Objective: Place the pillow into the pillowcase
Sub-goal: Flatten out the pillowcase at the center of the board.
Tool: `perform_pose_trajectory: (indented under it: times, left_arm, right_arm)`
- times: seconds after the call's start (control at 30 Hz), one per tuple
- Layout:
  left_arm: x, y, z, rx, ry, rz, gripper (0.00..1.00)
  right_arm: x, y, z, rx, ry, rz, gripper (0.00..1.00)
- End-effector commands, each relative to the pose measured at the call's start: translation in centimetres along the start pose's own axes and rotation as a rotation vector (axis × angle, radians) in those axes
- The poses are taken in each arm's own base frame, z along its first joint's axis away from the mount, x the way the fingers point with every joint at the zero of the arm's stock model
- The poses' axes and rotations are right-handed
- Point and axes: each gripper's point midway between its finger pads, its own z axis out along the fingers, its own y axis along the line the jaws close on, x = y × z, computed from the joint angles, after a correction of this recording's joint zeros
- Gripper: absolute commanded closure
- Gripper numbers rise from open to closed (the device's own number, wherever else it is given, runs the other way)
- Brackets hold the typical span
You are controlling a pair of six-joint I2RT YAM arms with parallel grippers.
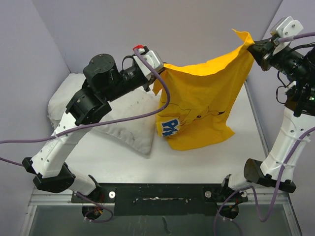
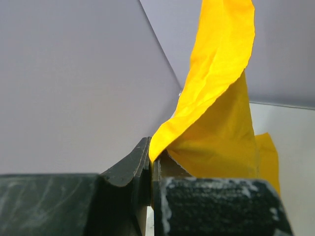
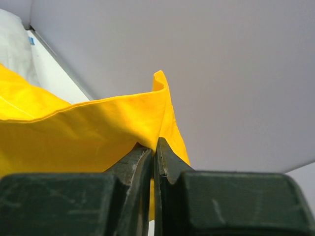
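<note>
Yellow printed fabric pillowcase (image 1: 202,103) with blue white-edged lettering hangs in the upper middle of the top view, stretched between our two tools, its lower end reaching down to the white surface (image 1: 197,162). Our left tool (image 1: 157,77) is clamped on its upper left corner and our right tool (image 1: 254,48) on its upper right corner; both wrist views show jaws pinched tight on yellow cloth. We see the plump, wrinkled white fabric pillow (image 1: 125,125) lying at centre left, partly under the left arm, just beside the pillowcase's lower left edge.
</note>
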Motion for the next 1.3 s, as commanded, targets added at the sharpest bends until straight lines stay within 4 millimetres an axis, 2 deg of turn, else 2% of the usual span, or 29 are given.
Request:
perform_pose_trajectory:
  times: [0.0,0.03,0.1,0.13,0.17,0.2,0.27,0.3,0.33,0.4,0.47,0.5,0.57,0.6,0.63,0.67,0.7,0.73,0.77,0.8,0.83,0.9,0.93,0.97,1.07,1.1,1.17,1.23,1.27]
  left_arm:
    - [-1.2,1.4,-0.7,0.01,-0.038,-0.102,1.0]
    - [-0.2,2.1,-0.2,0.014,-0.028,-0.141,1.0]
    - [2.7,3.9,1.3,0.02,-0.009,-0.226,1.0]
    - [4.5,5.2,2.3,0.006,0.001,-0.266,1.0]
    - [6.0,7.1,3.3,-0.025,0.007,-0.303,1.0]
    - [7.6,9.7,4.1,-0.086,0.014,-0.337,1.0]
    - [8.5,13.9,5.9,-0.193,-0.008,-0.392,1.0]
    - [7.2,15.5,6.5,-0.232,-0.061,-0.401,1.0]
    - [4.7,16.7,6.6,-0.261,-0.149,-0.39,1.0]
    - [-1.5,17.5,6.3,-0.283,-0.346,-0.34,1.0]
    - [-7.3,16.2,5.4,-0.263,-0.488,-0.271,1.0]
    - [-10.0,14.9,4.9,-0.231,-0.557,-0.23,1.0]
    - [-14.8,11.0,3.5,-0.162,-0.653,-0.117,1.0]
    - [-16.8,8.6,2.8,-0.125,-0.682,-0.065,1.0]
    - [-19.0,6.4,1.3,-0.1,-0.712,-0.007,1.0]
    - [-20.3,4.4,0.4,-0.077,-0.726,0.044,1.0]
    - [-21.3,2.4,-0.6,-0.049,-0.737,0.081,1.0]
    - [-21.4,0.6,-1.2,-0.021,-0.734,0.111,1.0]
    - [-21.1,-0.7,-1.8,-0.001,-0.722,0.13,1.0]
    - [-20.2,-1.8,-2.3,0.019,-0.696,0.134,1.0]
    - [-18.6,-2.5,-2.7,0.035,-0.654,0.124,1.0]
    - [-13.3,-4.0,-2.2,0.057,-0.528,0.082,1.0]
    - [-10.0,-5.2,-1.9,0.078,-0.454,0.058,1.0]
    - [-4.4,-7.5,-0.9,0.125,-0.333,0.034,1.0]
    - [8.0,-12.7,-0.7,0.228,-0.058,-0.064,1.0]
    - [11.9,-14.0,-0.9,0.238,0.032,-0.099,1.0]
    - [19.5,-15.4,-1.5,0.228,0.209,-0.147,1.0]
    - [25.3,-15.3,-2.3,0.207,0.345,-0.18,1.0]
    - [27.3,-14.7,-2.5,0.183,0.397,-0.201,1.0]
  right_arm:
    - [0.0,0.9,0.4,-0.059,-0.04,0.012,1.0]
    - [1.4,0.6,1.1,-0.059,-0.027,0.057,1.0]
    - [5.5,0.0,3.4,-0.056,0.014,0.182,1.0]
    - [8.2,-0.4,5.0,-0.032,0.059,0.22,1.0]
    - [9.9,-0.8,6.4,-0.001,0.103,0.219,1.0]
    - [11.4,-1.4,7.9,0.033,0.141,0.199,1.0]
    - [12.1,-3.6,9.7,0.101,0.136,0.186,1.0]
    - [10.8,-5.4,10.0,0.14,0.091,0.19,1.0]
    - [9.4,-6.9,9.8,0.174,0.039,0.226,1.0]
    - [4.9,-9.9,8.0,0.233,-0.093,0.214,1.0]
    - [-0.7,-11.7,4.6,0.276,-0.215,0.151,1.0]
    - [-3.4,-12.1,2.5,0.29,-0.27,0.122,1.0]
    - [-8.2,-13.0,-3.5,0.337,-0.35,0.054,1.0]
    - [-10.2,-12.9,-6.0,0.354,-0.375,0.026,1.0]
    - [-11.9,-12.4,-8.6,0.374,-0.389,-0.021,1.0]
    - [-13.1,-11.6,-10.3,0.385,-0.398,-0.055,1.0]
    - [-13.4,-10.7,-11.5,0.396,-0.396,-0.084,1.0]
    - [-13.5,-9.3,-11.8,0.386,-0.385,-0.111,1.0]
    - [-12.2,-8.6,-11.7,0.374,-0.361,-0.095,1.0]
    - [-10.0,-7.8,-11.5,0.359,-0.33,-0.054,1.0]
    - [-7.0,-6.4,-11.3,0.33,-0.28,0.0,1.0]
    - [-0.3,-3.5,-10.9,0.234,-0.168,0.095,1.0]
    - [3.1,-1.6,-10.7,0.175,-0.119,0.145,1.0]
    - [7.1,0.6,-10.5,0.104,-0.066,0.211,1.0]
    - [16.9,8.1,-10.4,-0.136,0.05,0.414,1.0]
    - [19.3,10.6,-10.8,-0.207,0.067,0.483,1.0]
    - [23.1,14.3,-11.3,-0.205,0.094,0.552,0.96]
    - [24.5,18.1,-10.6,-0.252,0.107,0.559,0.9]
    - [24.6,19.6,-10.0,-0.3,0.097,0.565,0.86]
